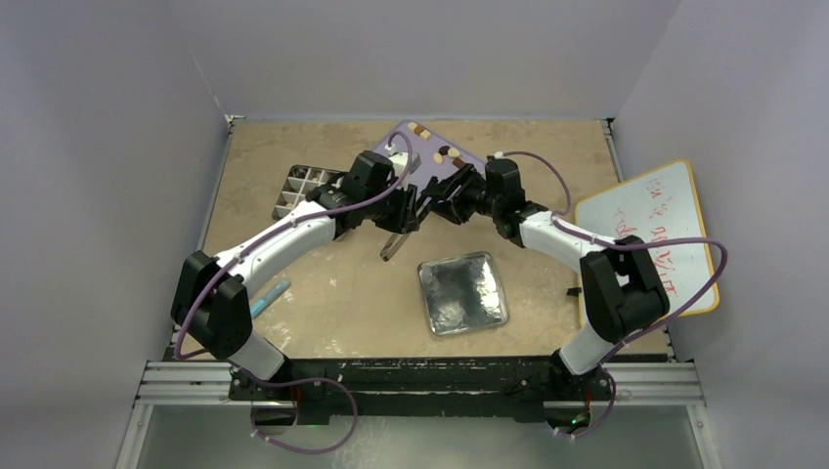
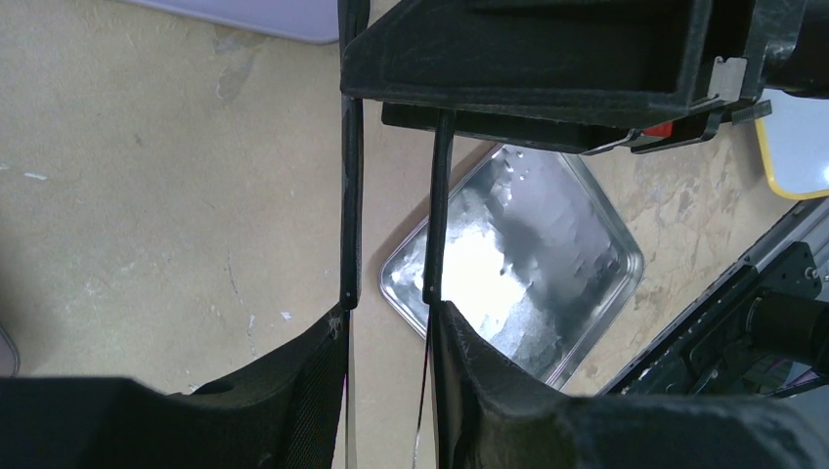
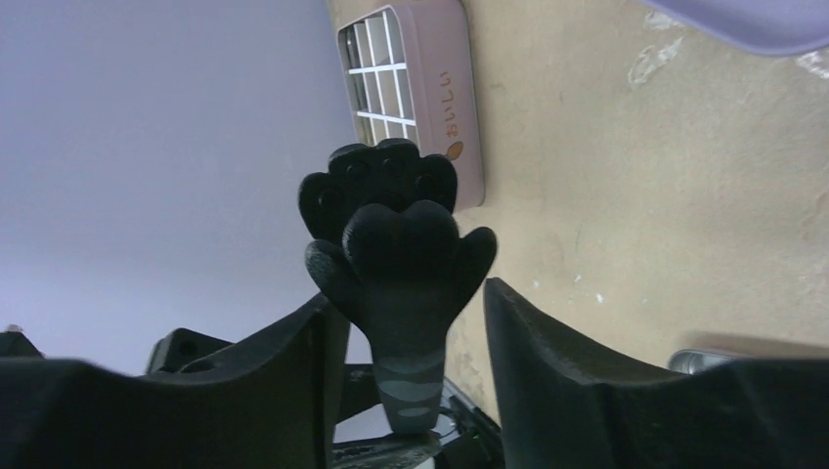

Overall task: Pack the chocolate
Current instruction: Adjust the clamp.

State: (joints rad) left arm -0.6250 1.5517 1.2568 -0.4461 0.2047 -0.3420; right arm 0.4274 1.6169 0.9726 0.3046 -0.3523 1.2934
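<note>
Several chocolate pieces [image 1: 445,154], brown and cream, lie on a purple tray [image 1: 467,156] at the back of the table. My left gripper [image 1: 396,217] is shut on black tweezers [image 1: 393,244]. In the left wrist view its fingers [image 2: 313,371] press the tweezers' two arms [image 2: 349,195] from outside. My right gripper [image 1: 435,195] faces it, jaws apart. In the right wrist view the tweezers' paw-shaped ends [image 3: 401,234] stand between the right gripper's [image 3: 415,293] open fingers [image 3: 547,342], with a gap on the right side. No chocolate shows in either gripper.
A box with small compartments [image 1: 303,186] stands at the back left, also in the right wrist view [image 3: 411,88]. A shiny tin lid [image 1: 462,291] lies in front of the grippers. A whiteboard [image 1: 650,234] lies at the right, a blue pen [image 1: 269,293] at the left.
</note>
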